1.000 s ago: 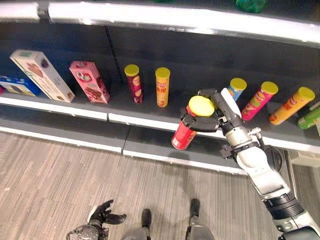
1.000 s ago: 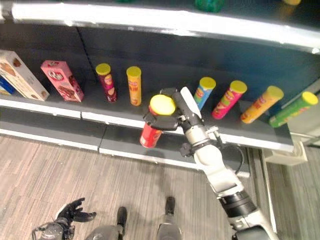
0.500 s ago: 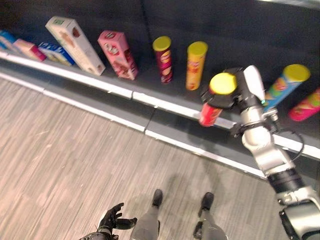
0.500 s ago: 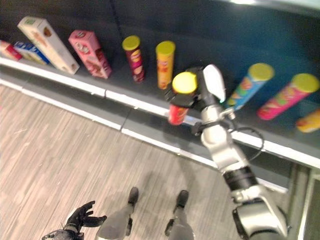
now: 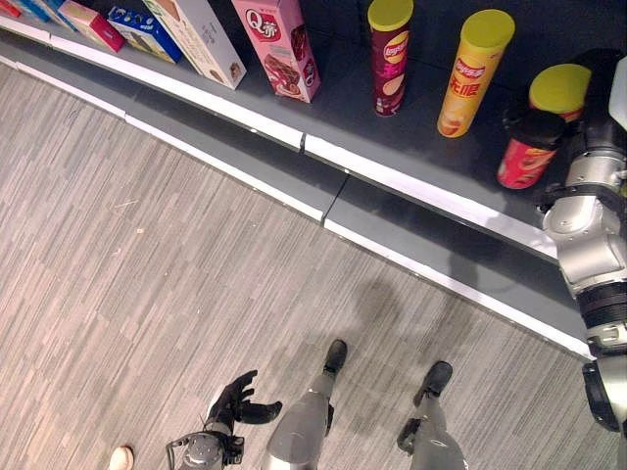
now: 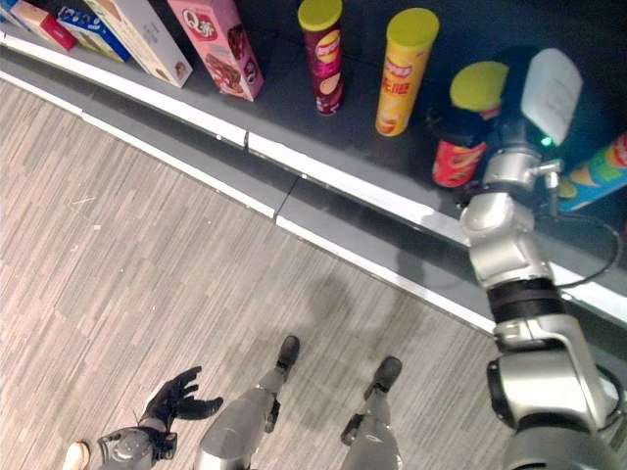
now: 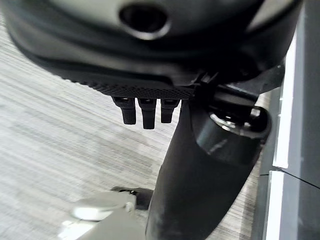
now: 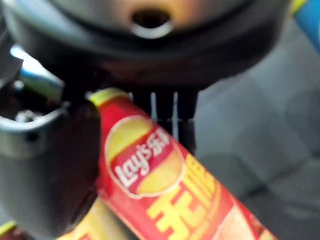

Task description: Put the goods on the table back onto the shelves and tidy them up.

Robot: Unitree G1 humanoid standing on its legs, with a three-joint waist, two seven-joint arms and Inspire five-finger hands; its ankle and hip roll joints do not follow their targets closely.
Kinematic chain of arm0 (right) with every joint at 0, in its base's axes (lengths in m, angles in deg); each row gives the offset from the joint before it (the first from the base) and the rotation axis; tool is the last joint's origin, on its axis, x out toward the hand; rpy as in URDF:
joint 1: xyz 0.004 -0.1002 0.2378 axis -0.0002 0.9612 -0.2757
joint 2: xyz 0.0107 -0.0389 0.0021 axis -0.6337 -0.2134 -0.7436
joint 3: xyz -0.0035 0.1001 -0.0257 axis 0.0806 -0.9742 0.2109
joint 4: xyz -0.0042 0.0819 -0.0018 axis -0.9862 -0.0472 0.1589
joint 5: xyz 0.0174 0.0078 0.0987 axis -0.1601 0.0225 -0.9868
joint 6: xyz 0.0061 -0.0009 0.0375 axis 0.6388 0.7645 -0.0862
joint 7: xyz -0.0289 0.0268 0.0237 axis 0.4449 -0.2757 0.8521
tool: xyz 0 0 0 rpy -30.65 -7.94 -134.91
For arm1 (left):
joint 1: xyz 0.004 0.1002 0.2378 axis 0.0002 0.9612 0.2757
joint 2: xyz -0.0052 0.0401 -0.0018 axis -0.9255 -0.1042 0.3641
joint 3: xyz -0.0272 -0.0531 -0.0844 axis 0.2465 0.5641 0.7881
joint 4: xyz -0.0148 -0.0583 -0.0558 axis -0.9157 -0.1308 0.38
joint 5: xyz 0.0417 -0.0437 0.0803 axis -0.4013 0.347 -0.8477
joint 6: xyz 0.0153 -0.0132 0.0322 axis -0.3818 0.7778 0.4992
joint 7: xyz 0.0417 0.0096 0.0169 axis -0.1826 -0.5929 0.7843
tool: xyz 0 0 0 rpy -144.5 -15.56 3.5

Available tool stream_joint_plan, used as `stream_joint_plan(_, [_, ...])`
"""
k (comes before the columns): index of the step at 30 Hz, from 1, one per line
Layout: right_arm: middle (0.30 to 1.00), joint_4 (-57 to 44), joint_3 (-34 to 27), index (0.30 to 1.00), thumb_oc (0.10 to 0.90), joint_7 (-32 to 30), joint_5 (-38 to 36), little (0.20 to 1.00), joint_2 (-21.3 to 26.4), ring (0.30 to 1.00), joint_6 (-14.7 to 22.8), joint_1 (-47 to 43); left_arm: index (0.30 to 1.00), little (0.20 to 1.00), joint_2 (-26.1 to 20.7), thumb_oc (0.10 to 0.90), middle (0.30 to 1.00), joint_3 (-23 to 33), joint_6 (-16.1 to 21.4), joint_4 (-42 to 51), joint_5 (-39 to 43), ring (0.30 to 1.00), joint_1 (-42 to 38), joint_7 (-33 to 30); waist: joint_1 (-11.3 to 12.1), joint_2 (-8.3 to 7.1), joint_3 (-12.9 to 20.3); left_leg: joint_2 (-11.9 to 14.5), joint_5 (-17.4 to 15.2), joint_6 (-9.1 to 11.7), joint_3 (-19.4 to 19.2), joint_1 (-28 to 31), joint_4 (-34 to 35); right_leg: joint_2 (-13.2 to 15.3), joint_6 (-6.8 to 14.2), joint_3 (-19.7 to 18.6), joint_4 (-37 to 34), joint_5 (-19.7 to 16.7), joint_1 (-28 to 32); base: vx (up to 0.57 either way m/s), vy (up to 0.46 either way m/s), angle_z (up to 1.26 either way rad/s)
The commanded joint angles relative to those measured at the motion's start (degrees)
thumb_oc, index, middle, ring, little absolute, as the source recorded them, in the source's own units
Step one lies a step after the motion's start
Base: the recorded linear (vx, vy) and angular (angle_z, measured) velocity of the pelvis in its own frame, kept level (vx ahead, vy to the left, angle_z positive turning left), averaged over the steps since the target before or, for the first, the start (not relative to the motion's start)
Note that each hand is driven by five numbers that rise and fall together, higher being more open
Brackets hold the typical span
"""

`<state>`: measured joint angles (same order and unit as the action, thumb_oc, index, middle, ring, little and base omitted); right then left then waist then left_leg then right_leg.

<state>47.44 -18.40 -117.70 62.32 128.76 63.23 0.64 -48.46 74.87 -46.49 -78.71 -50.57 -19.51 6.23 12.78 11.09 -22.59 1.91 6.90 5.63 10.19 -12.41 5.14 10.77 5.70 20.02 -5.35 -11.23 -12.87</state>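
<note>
Red cylindrical can [image 5: 526, 155], yellow lid | right robot hand [image 6: 509, 103] gripping

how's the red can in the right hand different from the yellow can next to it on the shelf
The red can is red-bodied and gripped by the right hand; the yellow can is yellow-bodied and stands free, untouched. The red can sits nearer the shelf edge; the yellow can stands further back. Both are tall tubes with yellow lids.

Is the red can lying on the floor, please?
No, the red can is held by the right hand over the shelf, beside the yellow can.
</note>
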Motion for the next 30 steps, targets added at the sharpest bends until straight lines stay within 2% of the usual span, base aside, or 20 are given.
stream_joint_plan(1, [0.300, -2.52, 0.71, 0.300, 0.400, -7.34, 2.41, 0.300, 6.52, 0.300, 2.12, -10.32, 0.900, 0.900, -4.89, 0.800, 0.900, -4.34, 1.85, -0.38, 1.44, 0.900, 0.90, -2.47, 0.10, -0.98, 3.81, -1.41, -1.43, 0.71, -0.88, -1.99, -0.14, 3.61, 5.57, -2.82, 3.99, 8.81, 5.39, 0.00, 0.000, 0.04])
stream_joint_plan(10, [0.300, -0.56, -1.47, 0.300, 0.400, -11.02, -1.52, 0.300, 5.99, 0.300, 2.41, -11.10, 0.900, 0.900, -4.80, 0.800, 0.900, -5.60, 2.18, 0.66, 1.87, 0.900, 0.41, -3.09, 0.47, 0.07, 3.45, -1.89, -1.18, 0.82, -0.27, -3.14, -0.14, 3.97, 5.77, -2.48, 3.94, 8.86, 4.83, 0.00, -0.003, 0.02])
stream_joint_plan(22, [0.300, 1.18, -2.35, 0.300, 0.400, -13.42, -2.83, 0.300, 7.04, 0.300, 1.74, -10.94, 0.900, 0.900, -4.91, 0.800, 0.900, -6.17, 2.45, 1.64, 1.90, 0.900, -0.38, -3.93, 0.33, 0.34, 3.36, -2.14, -0.97, 1.04, 0.21, -3.75, -0.14, 3.98, 5.92, -1.87, 3.63, 8.99, 5.07, 0.00, -0.003, 0.01])
stream_joint_plan(30, [0.300, 1.36, -3.29, 0.300, 0.400, -13.26, -4.13, 0.300, 5.55, 0.300, 1.81, -9.50, 0.900, 0.900, -4.96, 0.800, 0.900, -6.48, 2.27, 1.84, 1.81, 0.900, -0.83, -4.04, -0.24, 0.13, 3.32, -1.95, -1.16, 1.12, -0.17, -3.61, -0.14, 3.99, 5.95, -1.66, 3.28, 9.03, 5.46, 0.00, -0.007, 0.05])
